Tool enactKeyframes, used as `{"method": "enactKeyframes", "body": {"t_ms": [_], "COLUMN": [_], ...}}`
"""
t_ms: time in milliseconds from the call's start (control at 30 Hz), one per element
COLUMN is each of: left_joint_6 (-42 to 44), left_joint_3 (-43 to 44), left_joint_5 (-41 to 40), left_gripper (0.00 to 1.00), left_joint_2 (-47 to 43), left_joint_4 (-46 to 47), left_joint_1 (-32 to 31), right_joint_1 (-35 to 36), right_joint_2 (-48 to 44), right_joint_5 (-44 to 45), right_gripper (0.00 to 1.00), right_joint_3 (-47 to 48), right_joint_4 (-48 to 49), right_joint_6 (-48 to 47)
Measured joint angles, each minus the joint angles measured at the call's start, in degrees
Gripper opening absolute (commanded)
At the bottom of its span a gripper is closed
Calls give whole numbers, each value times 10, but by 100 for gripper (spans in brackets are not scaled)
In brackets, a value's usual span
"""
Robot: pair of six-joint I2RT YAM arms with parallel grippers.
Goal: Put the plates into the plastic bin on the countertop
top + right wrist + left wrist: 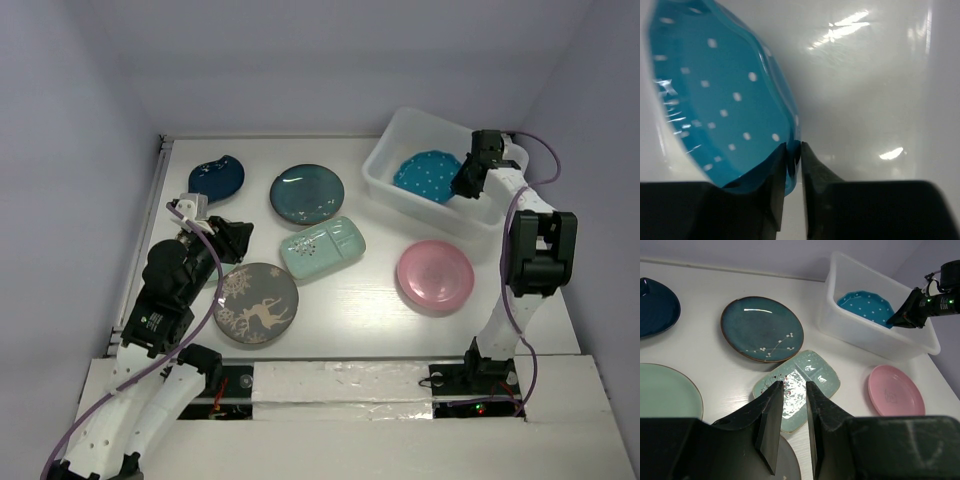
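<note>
The plastic bin [385, 178] stands at the back right of the countertop [370, 310]. My right gripper [466, 182] reaches into it and is shut on the rim of the scalloped bright blue plate [424, 174], which is tilted inside; the right wrist view shows the rim [715, 100] pinched between the jaws of that gripper [794, 145]. My left gripper [795, 385] is slightly open and empty, raised to the left of the mint tray [805, 382]. On the countertop lie the navy leaf dish [216, 177], dark teal plate [307, 194], grey deer plate [256, 302] and pink plate [435, 275].
A pale green plate [665, 392] lies at the left, hidden under my left arm in the top view. Walls close the back and both sides. A taped white strip [340, 385] runs along the front edge.
</note>
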Motion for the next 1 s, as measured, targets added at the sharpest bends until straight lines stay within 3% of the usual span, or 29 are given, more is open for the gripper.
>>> {"method": "enactKeyframes", "body": {"t_ms": [67, 200, 333, 467, 533, 567, 600, 700, 833, 967, 1000], "left_joint_6": [0, 0, 0, 0, 0, 0, 0, 0, 0, 0, 0], "left_joint_3": [0, 0, 0, 0, 0, 0, 0, 0, 0, 0, 0], "left_joint_5": [0, 0, 0, 0, 0, -1, -2, -2, -4, -4, -4], "left_gripper": [21, 21, 21, 21, 21, 21, 21, 21, 18, 13, 11], "left_joint_2": [0, 0, 0, 0, 0, 0, 0, 0, 0, 0, 0], "left_joint_4": [-1, -1, -1, -1, -1, -2, -2, -2, -2, -2, -2], "left_joint_1": [0, 0, 0, 0, 0, 0, 0, 0, 0, 0, 0], "right_joint_1": [0, 0, 0, 0, 0, 1, 5, 24, 110, 219, 239], "right_joint_2": [2, 2, -4, -47, -95, -122, -155, -257, -349, -364, -360], "right_joint_5": [1, 6, 9, 12, 11, 11, 11, 12, 4, -27, -32], "right_gripper": [33, 35, 47, 52, 45, 37, 20, 0, 0, 0, 6], "right_joint_3": [-5, -12, -18, -42, -65, -77, -92, -136, -191, -284, -308], "right_joint_4": [12, 39, 54, 61, 72, 76, 82, 107, 143, 168, 174], "right_joint_6": [8, 17, 22, 22, 23, 23, 23, 23, 22, 46, 56]}}
